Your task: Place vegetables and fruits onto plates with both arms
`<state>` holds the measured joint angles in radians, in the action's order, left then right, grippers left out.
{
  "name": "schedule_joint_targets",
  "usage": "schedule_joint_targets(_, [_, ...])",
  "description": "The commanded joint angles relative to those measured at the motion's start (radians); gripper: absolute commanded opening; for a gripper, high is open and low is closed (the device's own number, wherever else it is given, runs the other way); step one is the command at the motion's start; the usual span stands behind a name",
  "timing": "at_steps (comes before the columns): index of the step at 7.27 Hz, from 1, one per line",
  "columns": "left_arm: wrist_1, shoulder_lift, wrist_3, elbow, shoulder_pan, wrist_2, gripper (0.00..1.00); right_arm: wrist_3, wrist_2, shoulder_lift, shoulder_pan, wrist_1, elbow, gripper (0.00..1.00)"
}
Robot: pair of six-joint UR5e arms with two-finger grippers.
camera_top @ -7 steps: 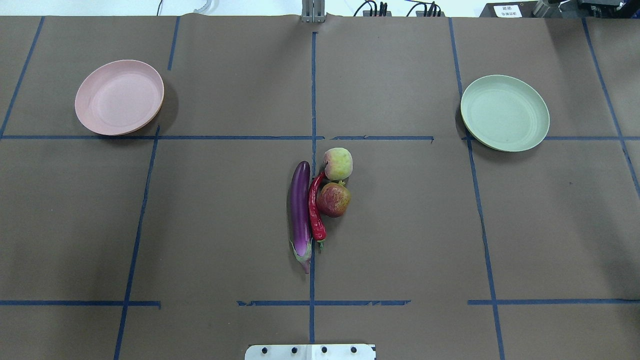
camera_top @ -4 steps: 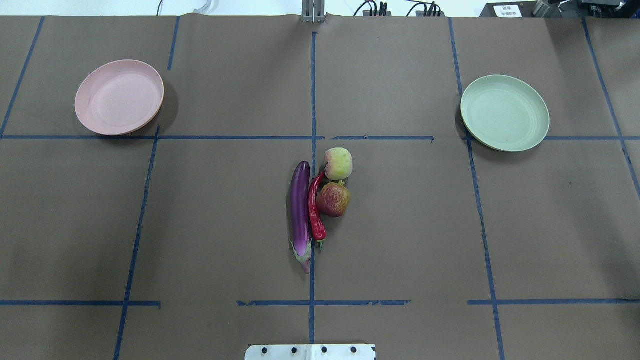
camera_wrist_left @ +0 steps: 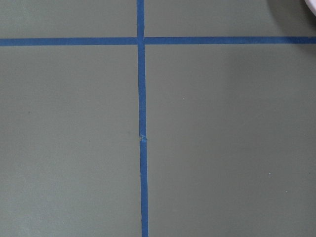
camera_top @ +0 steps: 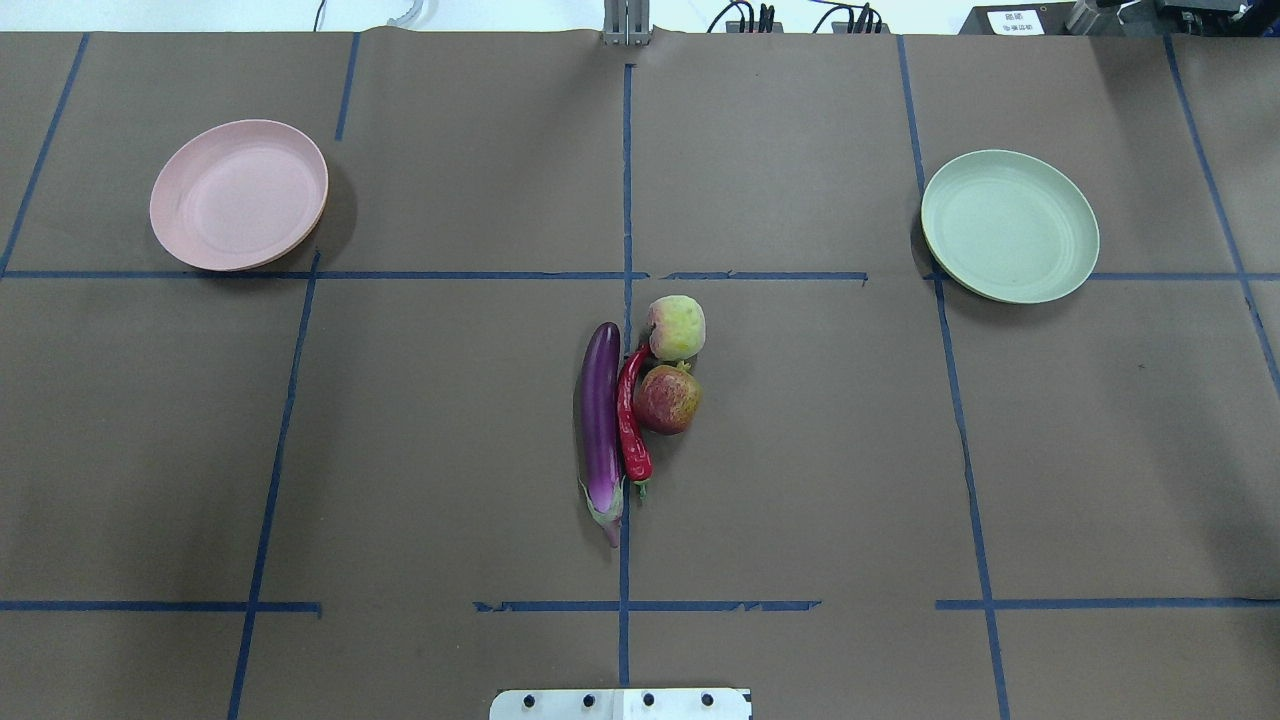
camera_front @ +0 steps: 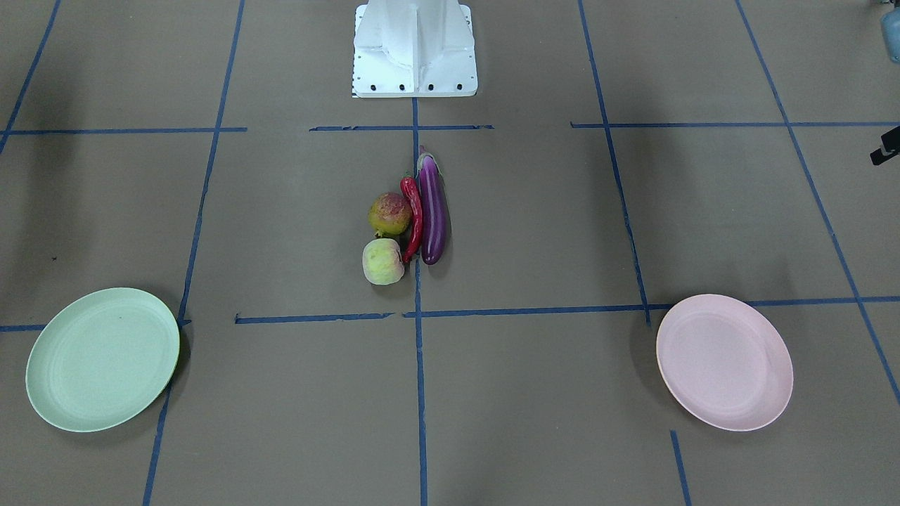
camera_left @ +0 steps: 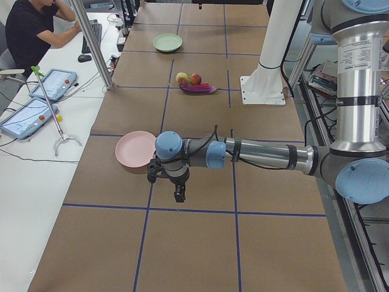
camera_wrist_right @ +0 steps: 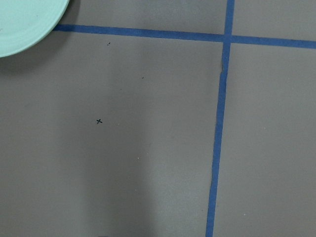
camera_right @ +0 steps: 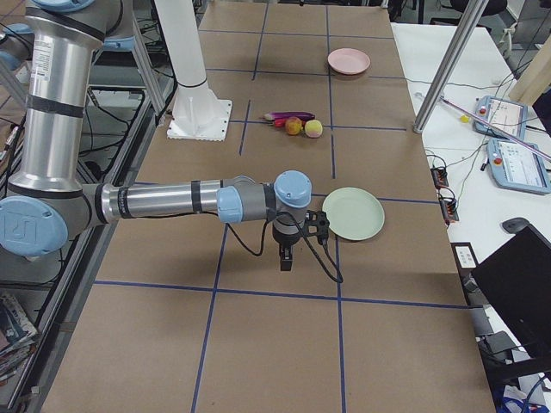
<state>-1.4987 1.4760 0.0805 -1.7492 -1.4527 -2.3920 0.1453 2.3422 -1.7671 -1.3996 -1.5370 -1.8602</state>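
Lying bunched nearest the base, the long glossy purple eggplant (camera_top: 601,420), curved red chili pepper (camera_top: 630,415), reddish-brown round fruit (camera_top: 667,399) and, just beyond, pale green-pink round fruit (camera_top: 677,327) are all seen on the brown paper-covered table (camera_top: 400,450). Nothing has been placed yet. Farther out, the pale pink round plate (camera_top: 238,195) and pale mint-green round plate (camera_top: 1009,226) are bare. The left gripper (camera_left: 179,193) and right gripper (camera_right: 285,261) are held near those plates. No produce is gripped, and how far the fingers are parted cannot be told.

Left arm (camera_left: 261,155) outstretched, pincer (camera_left: 180,197) pointing down beside pink plate (camera_left: 134,151); green plate (camera_left: 167,42) far.
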Motion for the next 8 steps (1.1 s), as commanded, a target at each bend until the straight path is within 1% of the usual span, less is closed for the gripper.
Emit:
schedule_joint_targets(1, [-0.002,0.006,-0.001,0.005,0.000,-0.003,1.00,0.000,0.002,0.000,0.001,0.029,0.006,1.00])
schedule_joint_targets(4, [-0.003,0.006,-0.007,-0.006,0.000,-0.007,1.00,-0.001,0.005,0.002,0.016,0.031,-0.004,1.00])
schedule_joint_targets(5, [-0.003,0.007,-0.001,-0.018,0.002,-0.007,1.00,0.013,0.006,0.005,0.027,0.049,-0.007,1.00])
schedule_joint_targets(6, [-0.003,0.007,-0.001,-0.018,0.002,-0.007,1.00,0.075,0.009,0.012,0.054,0.084,-0.007,1.00])
schedule_joint_targets(8, [-0.011,0.023,-0.002,-0.021,0.005,-0.009,1.00,0.376,0.003,0.101,0.182,0.197,-0.007,1.00])
